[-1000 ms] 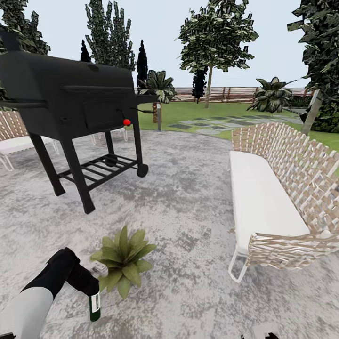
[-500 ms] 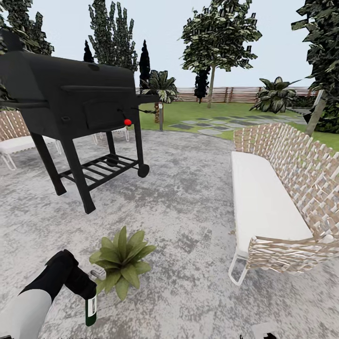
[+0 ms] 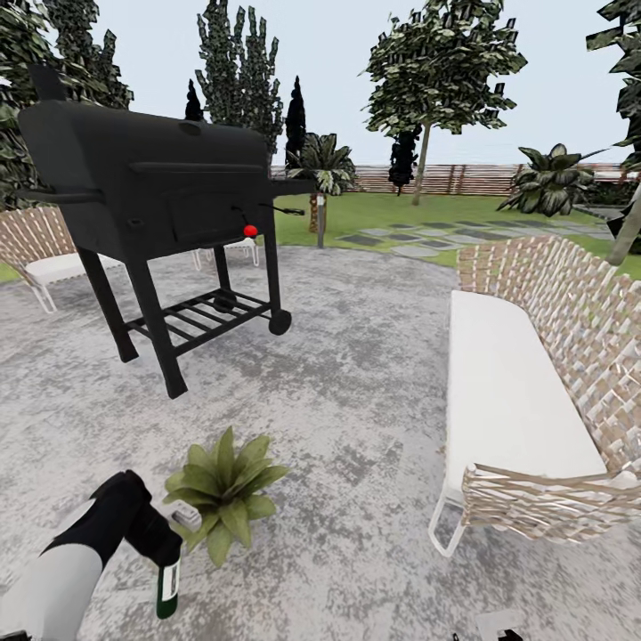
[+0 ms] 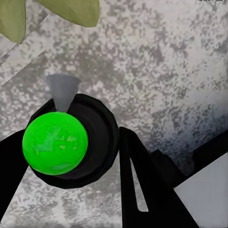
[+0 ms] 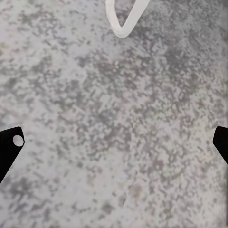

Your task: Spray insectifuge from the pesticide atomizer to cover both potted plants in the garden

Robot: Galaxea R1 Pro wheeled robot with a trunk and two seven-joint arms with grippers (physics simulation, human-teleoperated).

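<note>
Hanging from left hand [image 3: 163,554]: pesticide atomizer [image 3: 167,588].

Rough grey paving [image 3: 356,374] fills the lower and middle frame of the head view. On it stand a black grill [image 3: 160,205] at upper left, a woven bench with a white cushion [image 3: 525,401] at right, another bench [image 3: 44,254] at far left, and a potted plant [image 3: 223,490] at lower left.
</note>
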